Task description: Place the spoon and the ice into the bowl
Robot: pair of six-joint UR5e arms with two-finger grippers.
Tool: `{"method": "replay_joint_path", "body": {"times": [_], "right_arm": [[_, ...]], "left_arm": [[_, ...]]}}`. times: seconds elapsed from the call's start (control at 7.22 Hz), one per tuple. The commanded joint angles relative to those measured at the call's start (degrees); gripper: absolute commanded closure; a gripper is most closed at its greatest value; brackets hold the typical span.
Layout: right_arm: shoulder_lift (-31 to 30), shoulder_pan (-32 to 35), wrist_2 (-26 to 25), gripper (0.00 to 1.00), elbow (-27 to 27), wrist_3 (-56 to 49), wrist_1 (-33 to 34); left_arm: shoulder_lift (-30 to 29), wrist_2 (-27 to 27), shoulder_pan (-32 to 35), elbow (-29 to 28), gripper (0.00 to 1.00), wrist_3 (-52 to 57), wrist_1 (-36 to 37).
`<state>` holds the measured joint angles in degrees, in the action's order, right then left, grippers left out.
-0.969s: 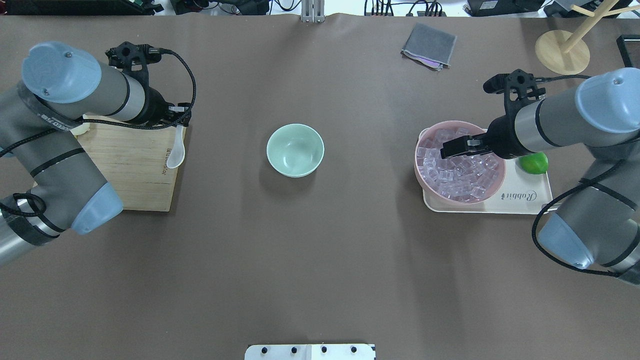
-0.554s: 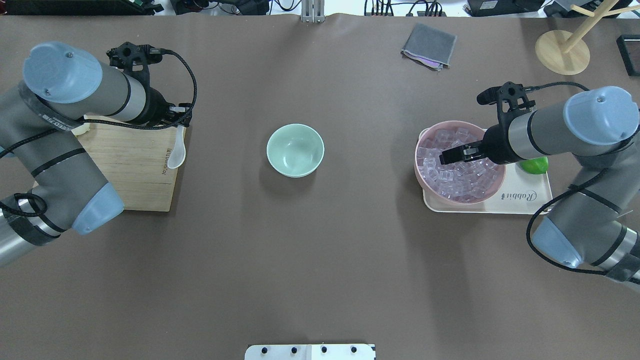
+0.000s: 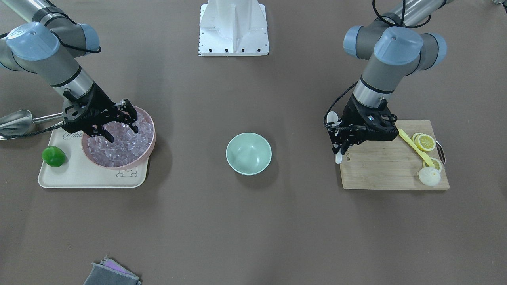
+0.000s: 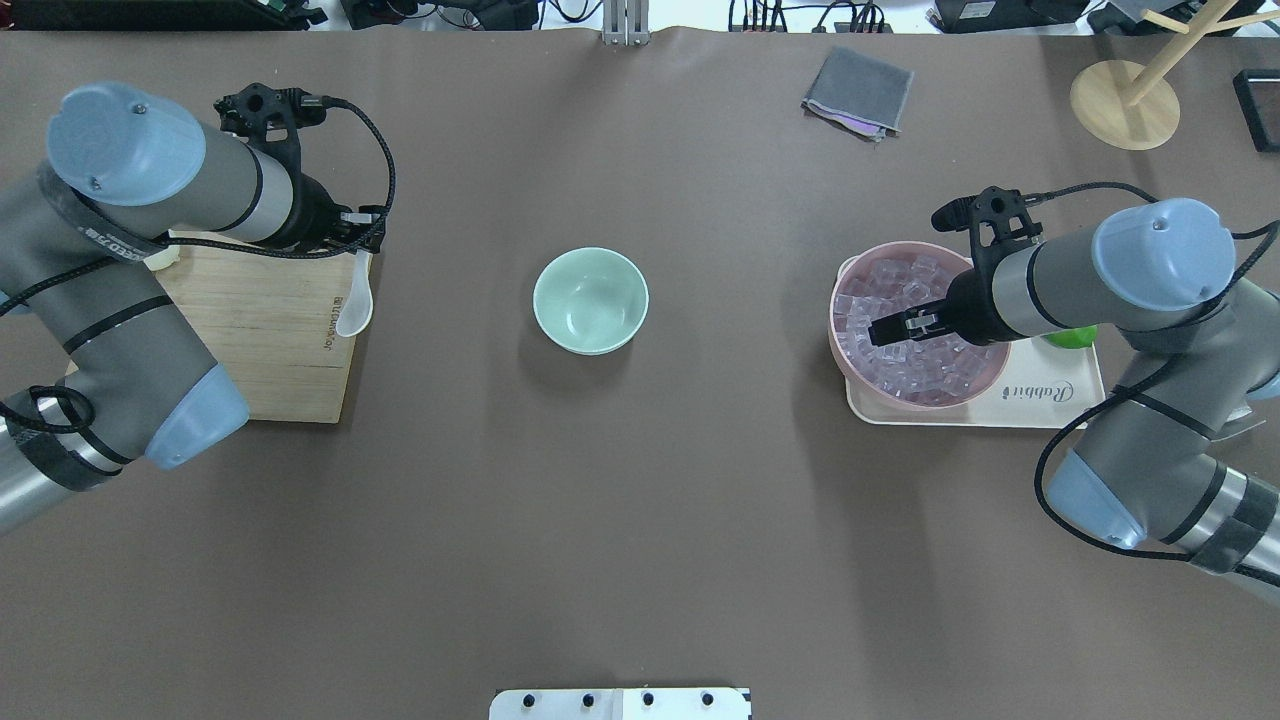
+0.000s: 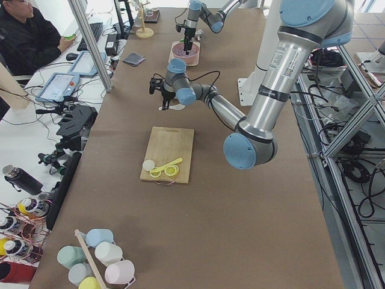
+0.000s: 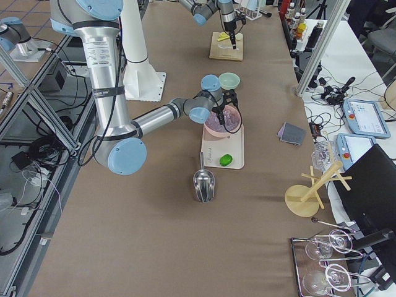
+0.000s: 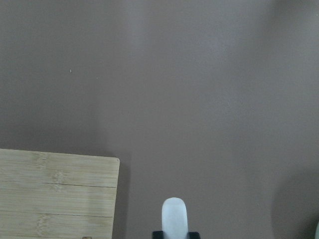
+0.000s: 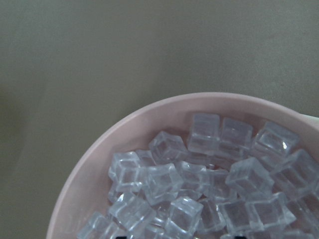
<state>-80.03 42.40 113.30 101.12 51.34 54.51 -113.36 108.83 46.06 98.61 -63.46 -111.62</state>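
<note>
Dropping lower, right fingers (image 3: 106, 134) now dip among ice (image 3: 126, 145).

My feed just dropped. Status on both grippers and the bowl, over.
Left gripper shut on spoon, at edge of cutting board. Right gripper open over ice in pink bowl, none gripped. Mint bowl empty; nothing between it and either gripper.

Brown table (image 4: 640, 550), cluttered side desk (image 6: 334, 59)

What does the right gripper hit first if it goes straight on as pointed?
The ice piled in the pink bowl. The right gripper points down into it, jaws open, nothing between. Its height over the cubes is unclear.
</note>
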Motion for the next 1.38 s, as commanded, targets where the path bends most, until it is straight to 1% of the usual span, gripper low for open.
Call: {"method": "replay_joint_path", "body": {"times": [0.0, 0.14, 0.28, 0.42, 0.55, 0.83, 0.97, 1.11, 1.25], "right_arm": [[-0.21, -0.39, -0.09, 0.25, -0.05, 0.16, -0.02], [-0.12, -0.83, -0.18, 0.25, 0.04, 0.34, 0.07], [-0.12, -1.01, -0.27, 0.35, 0.04, 0.51, 0.07], [-0.12, -1.09, -0.27, 0.48, 0.04, 0.52, 0.07], [-0.12, -1.09, -0.88, 0.65, 0.04, 0.43, 0.16], [-0.3, -1.18, -0.97, 0.96, 0.04, 0.43, 0.16], [-0.13, -1.1, -0.54, 1.0, 0.65, 0.43, 0.16], [0.05, -0.57, 0.86, 1.0, 2.13, 0.43, 0.77], [0.49, 1.78, 4.44, 1.0, 3.89, 0.43, 4.17]], "left_arm": [[-0.02, 0.07, 0.0, 0.0, 1.0, 0.0, 0.0], [0.07, 0.07, 0.0, 0.18, 1.0, 0.0, 0.0], [0.07, 0.07, 0.0, 0.18, 1.0, 0.0, 0.0], [0.07, 0.07, 0.0, 0.18, 1.0, 0.0, 0.0], [0.16, 0.07, -0.09, 0.18, 1.0, 0.0, -0.09], [0.16, 0.15, -0.09, 0.44, 1.0, 0.0, -0.09], [0.07, 0.24, -0.09, 0.53, 1.0, 0.0, -0.09], [-0.1, 2.07, -0.09, 2.01, 1.0, -0.09, 0.09], [-2.19, 2.87, -0.18, 2.2, 1.0, -1.65, 0.09]]}}
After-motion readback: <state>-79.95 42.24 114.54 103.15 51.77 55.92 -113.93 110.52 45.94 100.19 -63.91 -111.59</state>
